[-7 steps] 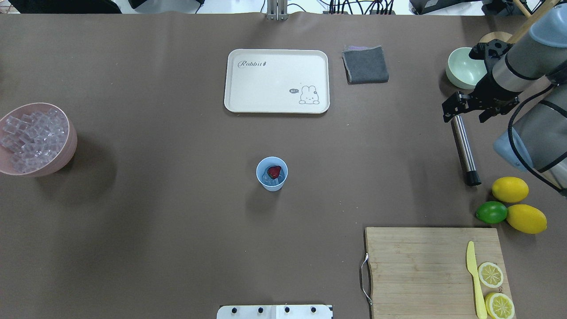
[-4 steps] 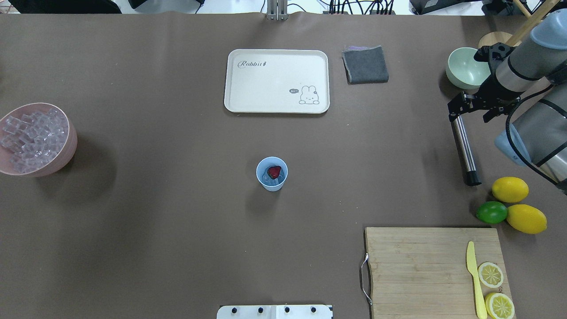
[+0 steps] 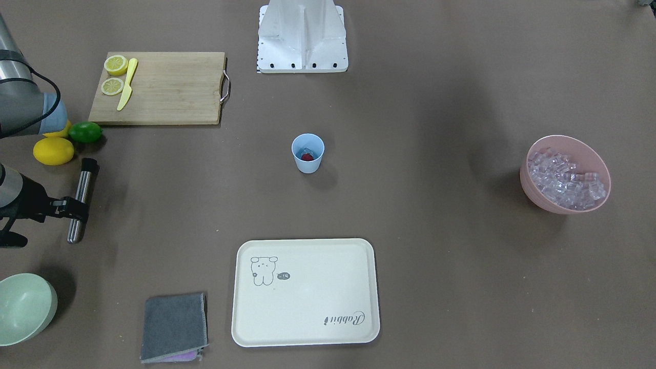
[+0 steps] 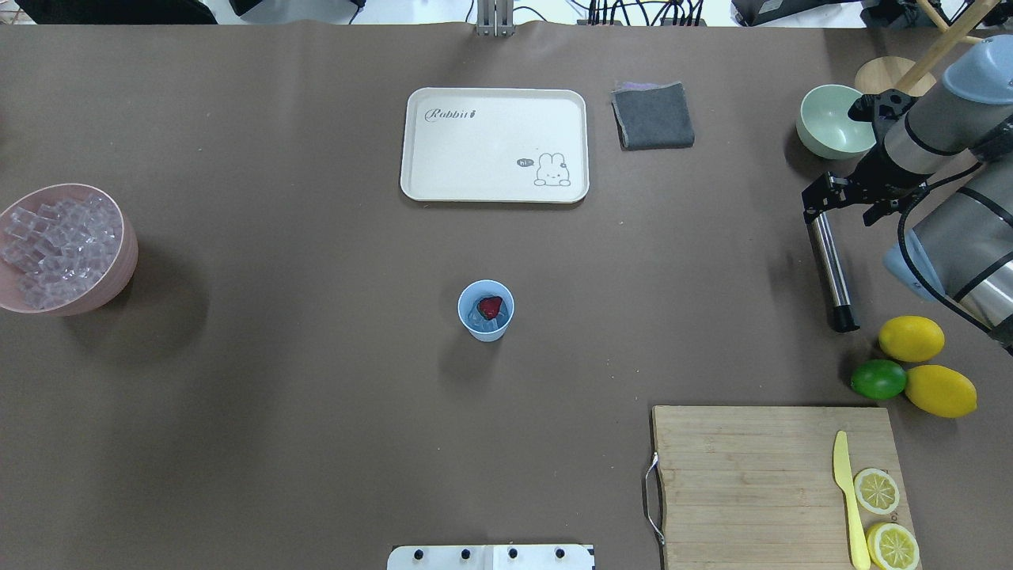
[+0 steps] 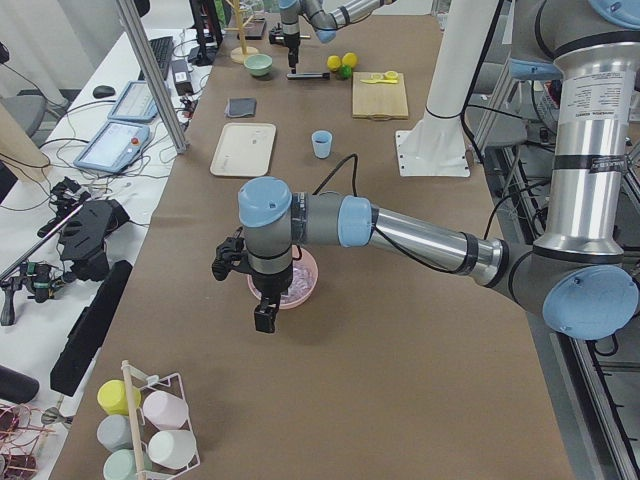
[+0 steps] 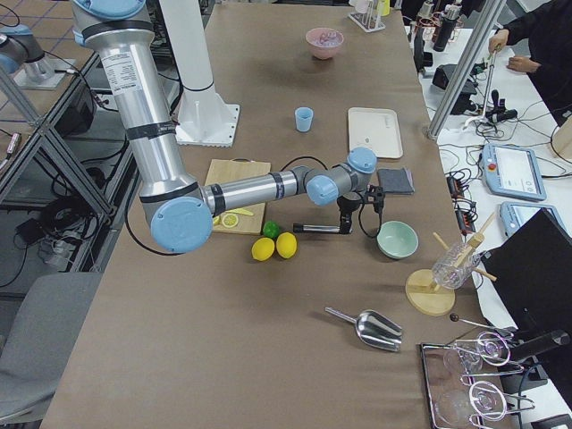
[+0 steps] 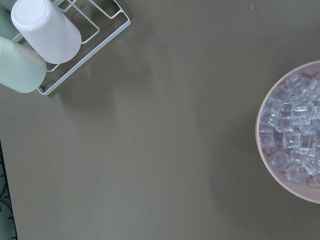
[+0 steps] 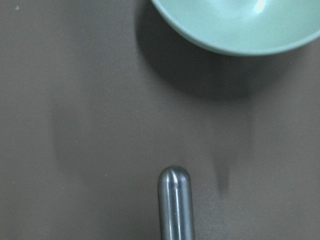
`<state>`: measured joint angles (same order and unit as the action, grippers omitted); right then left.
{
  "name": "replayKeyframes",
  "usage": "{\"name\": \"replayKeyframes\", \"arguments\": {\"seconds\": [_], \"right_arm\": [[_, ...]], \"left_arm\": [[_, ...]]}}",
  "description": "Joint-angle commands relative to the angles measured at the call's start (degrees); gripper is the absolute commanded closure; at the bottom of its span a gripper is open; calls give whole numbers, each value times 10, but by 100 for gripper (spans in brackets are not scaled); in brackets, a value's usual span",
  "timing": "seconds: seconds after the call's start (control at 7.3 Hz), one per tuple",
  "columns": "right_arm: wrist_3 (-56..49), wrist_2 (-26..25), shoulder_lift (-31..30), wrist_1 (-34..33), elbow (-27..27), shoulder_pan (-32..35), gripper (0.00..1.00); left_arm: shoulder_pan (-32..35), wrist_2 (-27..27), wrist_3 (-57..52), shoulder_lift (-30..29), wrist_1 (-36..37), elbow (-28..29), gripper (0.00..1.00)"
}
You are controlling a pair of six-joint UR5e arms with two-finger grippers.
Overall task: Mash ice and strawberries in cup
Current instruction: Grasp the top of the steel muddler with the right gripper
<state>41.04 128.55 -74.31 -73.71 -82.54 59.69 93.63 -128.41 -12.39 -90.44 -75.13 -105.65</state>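
Note:
The light blue cup (image 4: 486, 310) (image 3: 308, 152) stands mid-table with a red strawberry (image 4: 491, 306) and some ice (image 4: 476, 318) inside. More ice (image 4: 54, 252) (image 7: 295, 145) fills the pink bowl (image 4: 127, 261) at the left edge. My right gripper (image 4: 842, 204) hangs open over the far end of a metal muddler (image 4: 829, 265) (image 8: 175, 200) that lies on the table at the right. My left gripper (image 5: 262, 300) shows only in the exterior left view, above the pink bowl; I cannot tell its state.
A cream tray (image 4: 495, 145), a grey cloth (image 4: 653, 116) and a pale green bowl (image 4: 831, 123) sit along the far side. Two lemons (image 4: 912, 338), a lime (image 4: 878, 379) and a cutting board (image 4: 760, 475) with a yellow knife occupy the near right. A cup rack (image 7: 45, 30) stands beyond the pink bowl.
My right gripper has shifted slightly right and looks smaller, lower over the muddler's far end. The cup, its contents and the muddler have not moved.

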Motion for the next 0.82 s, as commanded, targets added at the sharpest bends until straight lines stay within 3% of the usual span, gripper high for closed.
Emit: {"name": "replayKeyframes", "arguments": {"seconds": [0.0, 0.27, 0.68], "right_arm": [[1, 1, 0, 3, 12, -12, 10], [1, 4, 0, 3, 12, -13, 32], [-1, 3, 0, 16, 26, -18, 40]], "left_arm": [[8, 0, 0, 0, 1, -2, 3], [8, 0, 1, 0, 0, -2, 3], [8, 1, 1, 7, 0, -11, 3]]}}
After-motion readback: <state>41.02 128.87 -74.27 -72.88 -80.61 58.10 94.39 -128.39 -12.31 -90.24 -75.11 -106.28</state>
